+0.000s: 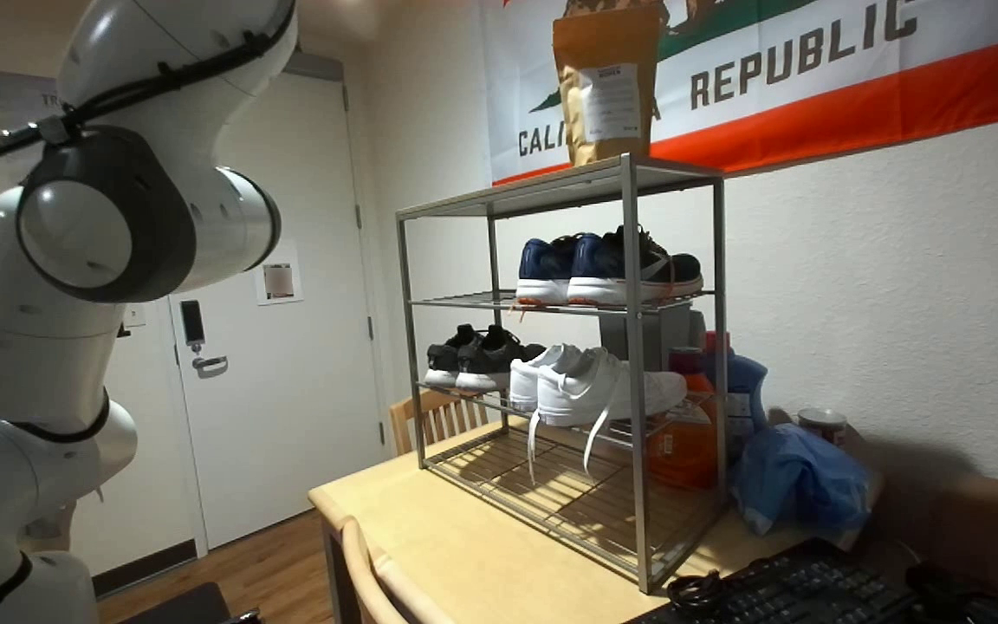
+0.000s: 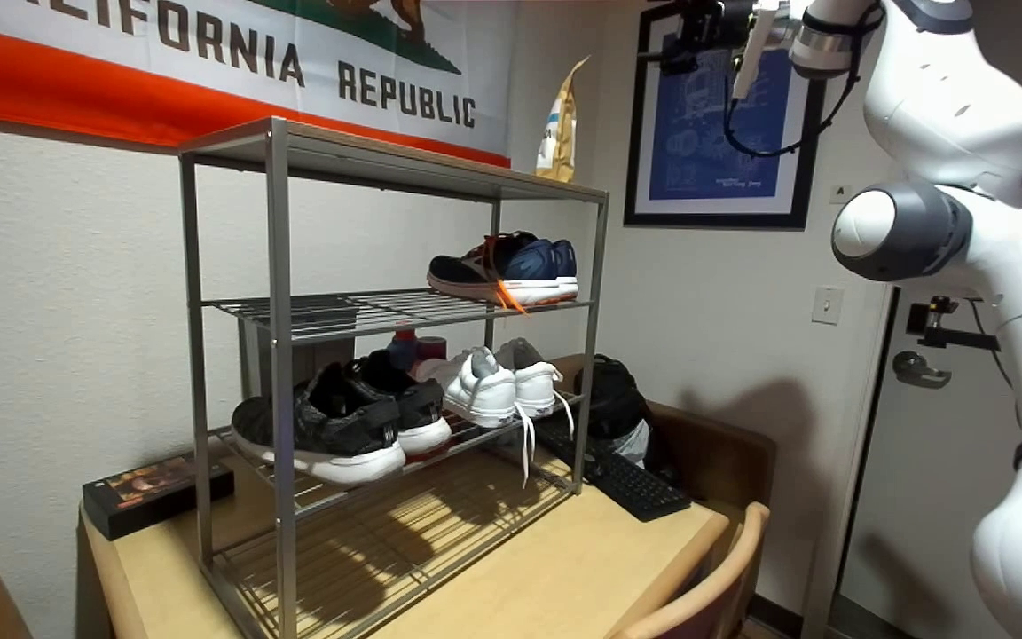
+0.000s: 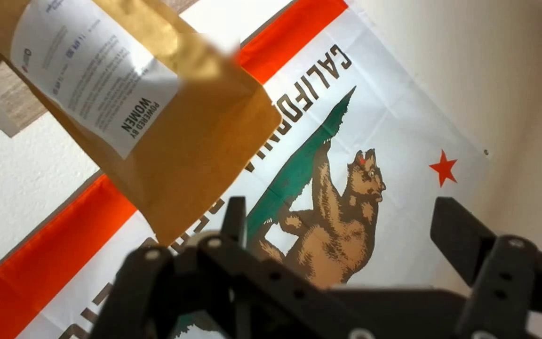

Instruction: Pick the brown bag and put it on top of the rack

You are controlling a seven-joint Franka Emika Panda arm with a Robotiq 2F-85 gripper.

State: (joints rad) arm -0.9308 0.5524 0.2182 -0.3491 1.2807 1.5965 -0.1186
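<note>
The brown bag stands upright on the top surface of the grey metal rack, near one end. Its white label faces out in an exterior view, and its narrow, peaked side shows in an exterior view. In the wrist view the brown bag fills the upper left, with its upper edge clear of the fingers. My gripper is open, its two fingers wide apart with only the flag behind them. Seen from outside, the gripper hangs higher than the rack's top and apart from the bag.
Blue shoes sit on the rack's middle tier; black shoes and white shoes are lower down. The wooden table also carries a keyboard and a blue plastic bag. A flag covers the wall behind.
</note>
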